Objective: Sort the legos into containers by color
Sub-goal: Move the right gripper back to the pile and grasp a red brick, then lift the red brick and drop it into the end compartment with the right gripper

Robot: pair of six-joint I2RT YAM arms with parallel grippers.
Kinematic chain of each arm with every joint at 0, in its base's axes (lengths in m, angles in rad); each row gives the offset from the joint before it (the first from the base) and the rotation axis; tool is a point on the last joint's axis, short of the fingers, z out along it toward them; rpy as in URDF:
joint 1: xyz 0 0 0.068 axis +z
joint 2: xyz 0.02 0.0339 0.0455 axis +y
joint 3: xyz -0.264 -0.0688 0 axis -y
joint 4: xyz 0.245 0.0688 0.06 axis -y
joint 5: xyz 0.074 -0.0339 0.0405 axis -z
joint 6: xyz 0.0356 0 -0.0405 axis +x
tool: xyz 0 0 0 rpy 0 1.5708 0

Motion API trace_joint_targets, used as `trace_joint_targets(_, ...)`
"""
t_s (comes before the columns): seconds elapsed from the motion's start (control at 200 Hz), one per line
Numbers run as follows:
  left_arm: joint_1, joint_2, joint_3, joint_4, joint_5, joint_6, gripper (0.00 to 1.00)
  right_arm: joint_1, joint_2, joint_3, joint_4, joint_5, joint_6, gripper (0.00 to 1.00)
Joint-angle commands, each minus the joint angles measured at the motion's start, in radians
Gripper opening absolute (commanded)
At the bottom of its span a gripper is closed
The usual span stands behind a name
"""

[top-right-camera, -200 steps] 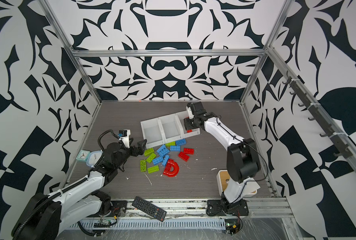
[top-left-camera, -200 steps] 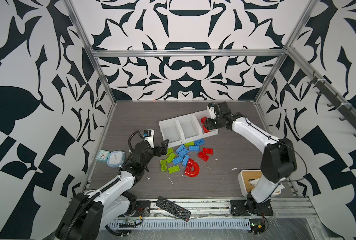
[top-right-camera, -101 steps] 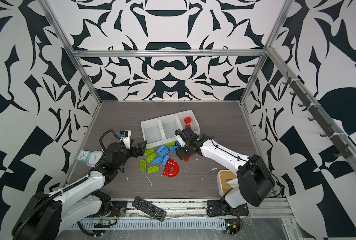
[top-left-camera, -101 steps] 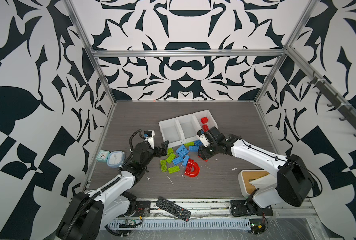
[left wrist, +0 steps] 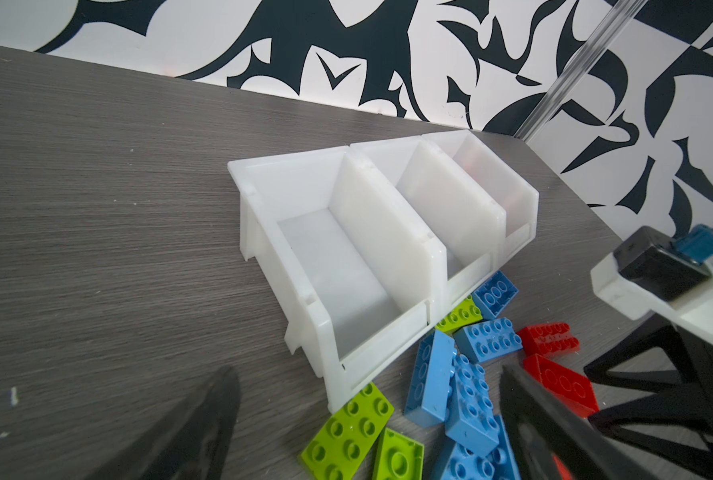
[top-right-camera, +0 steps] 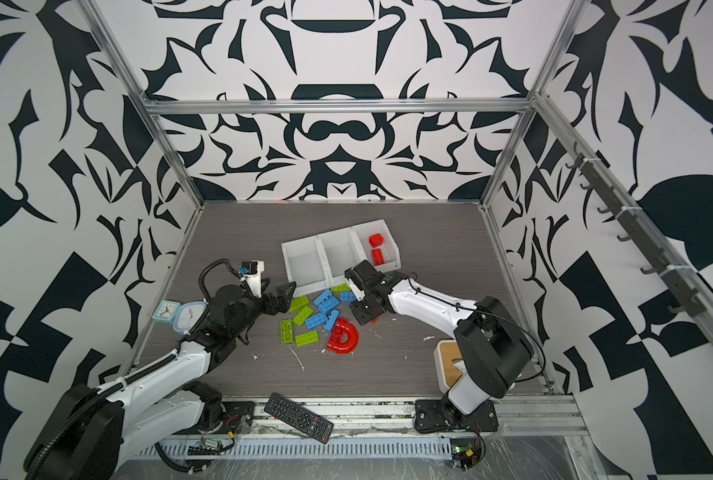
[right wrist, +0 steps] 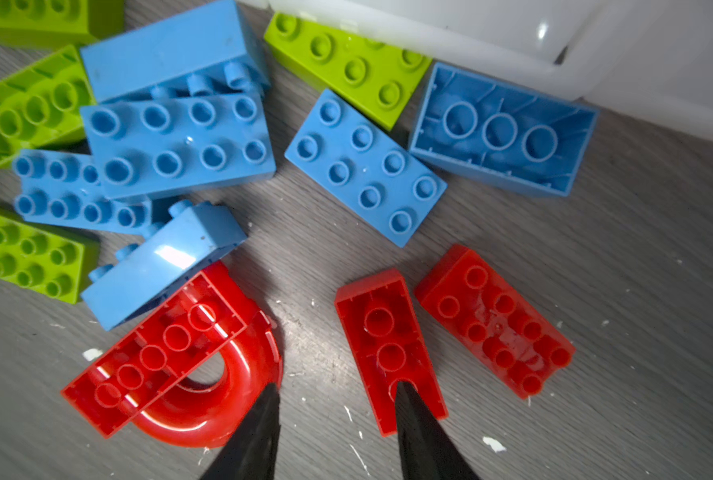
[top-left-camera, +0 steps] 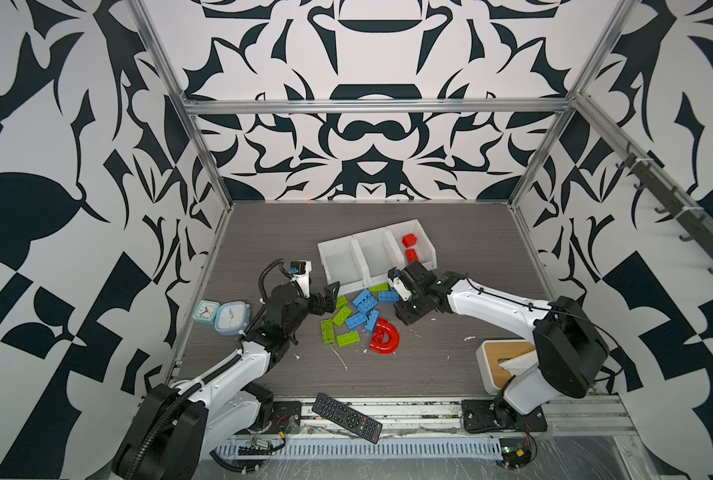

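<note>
Red pick: my right tool (right wrist: 337, 386), narrowly open and empty, has the upturned red brick (right wrist: 382, 332) beneath one jaw; next I straddle it and close.

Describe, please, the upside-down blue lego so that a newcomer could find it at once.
Find the row of three white containers; legos lie heaped along its low front. The blue brick just before the containers, beside a lime green brick, is the one: alone among the blue ones, it lies hollow side up, showing three rings, not studs.

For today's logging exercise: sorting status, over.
Left gripper open by pile. Right gripper open over upturned red brick. Two red legos binned. Red arch close alongside.
</note>
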Motion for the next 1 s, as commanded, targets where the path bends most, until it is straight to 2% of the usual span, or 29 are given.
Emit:
trace_joint_targets(0.0,-0.003,-0.009,0.023,0.026,0.007,0.004,1.0,0.013,0.026,0.026,-0.033,0.081,-0.007,0.45)
trace_joint_targets(0.49,-0.003,-0.021,0.019,0.032,0.022,-0.002,1.0,0.027,0.113,0.053,-0.018,0.15,0.004,0.35)
trace_joint_targets(0.74,-0.002,-0.025,0.018,0.032,0.016,-0.001,1.0,0.032,0.117,0.049,-0.011,0.187,0.009,0.26)
trace_joint_targets(0.995,-0.004,-0.023,0.018,0.031,0.012,-0.001,1.0,0.031,0.083,0.038,0.005,0.135,0.027,0.15)
